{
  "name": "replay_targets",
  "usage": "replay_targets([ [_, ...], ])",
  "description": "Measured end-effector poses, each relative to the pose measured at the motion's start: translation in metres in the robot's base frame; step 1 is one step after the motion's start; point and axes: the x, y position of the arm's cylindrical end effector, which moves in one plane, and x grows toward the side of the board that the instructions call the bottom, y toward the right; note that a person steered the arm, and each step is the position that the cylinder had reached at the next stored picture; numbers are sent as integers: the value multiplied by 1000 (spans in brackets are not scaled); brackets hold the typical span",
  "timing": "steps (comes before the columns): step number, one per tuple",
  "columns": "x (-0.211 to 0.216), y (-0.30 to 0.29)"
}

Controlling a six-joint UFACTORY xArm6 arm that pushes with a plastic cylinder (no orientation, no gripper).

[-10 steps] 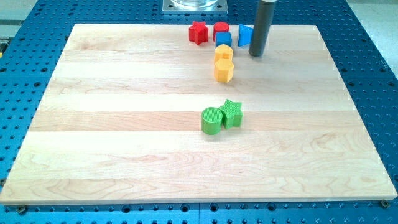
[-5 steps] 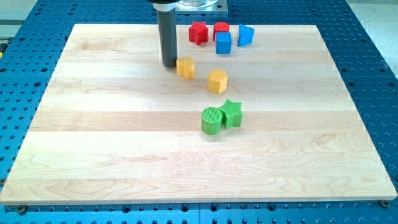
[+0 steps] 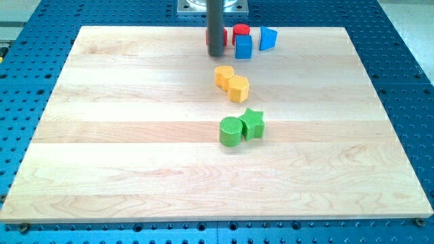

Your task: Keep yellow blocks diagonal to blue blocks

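Observation:
My tip (image 3: 216, 53) stands near the view's top, just left of the blue cube (image 3: 243, 47) and in front of a red block (image 3: 209, 35) that it mostly hides. A second blue block (image 3: 268, 38) sits to the right of the cube. Two yellow blocks lie touching below the tip: a rounded yellow one (image 3: 223, 76) and a yellow hexagonal one (image 3: 238, 89) to its lower right. They lie below and slightly left of the blue cube. The tip touches no yellow block.
A red cylinder (image 3: 241, 31) sits behind the blue cube. A green cylinder (image 3: 230, 131) and a green star (image 3: 252, 124) touch each other near the board's middle. The wooden board (image 3: 102, 169) rests on a blue perforated table.
The tip moved from the left of the rounded yellow block up and right to beside the blue cube. The rounded yellow block shifted right and now touches the hexagonal one.

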Motion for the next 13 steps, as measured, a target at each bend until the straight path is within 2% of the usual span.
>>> replay_targets([
  [1, 7, 89],
  [3, 27, 109],
  [4, 22, 214],
  [5, -33, 220],
  [6, -75, 188],
  [7, -81, 169],
  [9, -80, 74],
  [10, -68, 52],
  [11, -62, 98],
  [13, -47, 99],
])
